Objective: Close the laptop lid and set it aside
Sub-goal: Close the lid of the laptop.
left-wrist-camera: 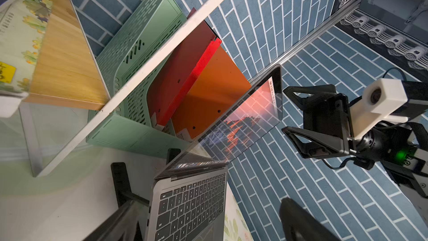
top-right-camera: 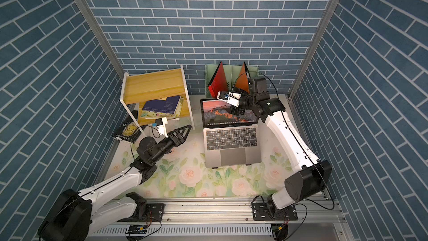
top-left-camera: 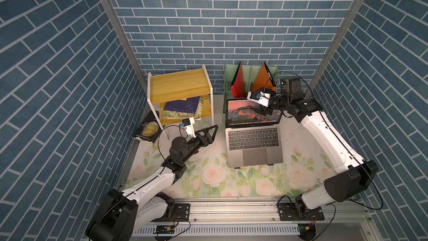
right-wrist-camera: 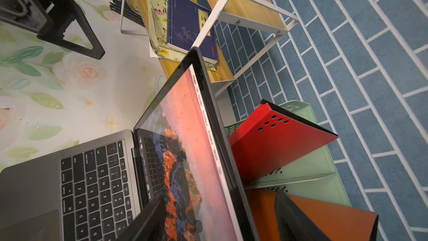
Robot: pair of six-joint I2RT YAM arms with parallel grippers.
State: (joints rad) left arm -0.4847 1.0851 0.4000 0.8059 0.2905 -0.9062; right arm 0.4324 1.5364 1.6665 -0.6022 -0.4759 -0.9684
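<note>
Two jaws of our right gripper [left-wrist-camera: 285, 110] stand apart astride the top edge of the lid [top-left-camera: 245, 112], gripping nothing; our left gripper [top-left-camera: 212, 133] hangs wide open. Our laptop [top-left-camera: 253, 146] sits open on its stand [left-wrist-camera: 119, 181] before the green rack [top-left-camera: 228, 75]. We judge closing is starting: next, fold the lid down gently.

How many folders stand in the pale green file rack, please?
2: flat red folder nearer the wooden shelf, flat orange folder beside it; others may be hidden.
</note>
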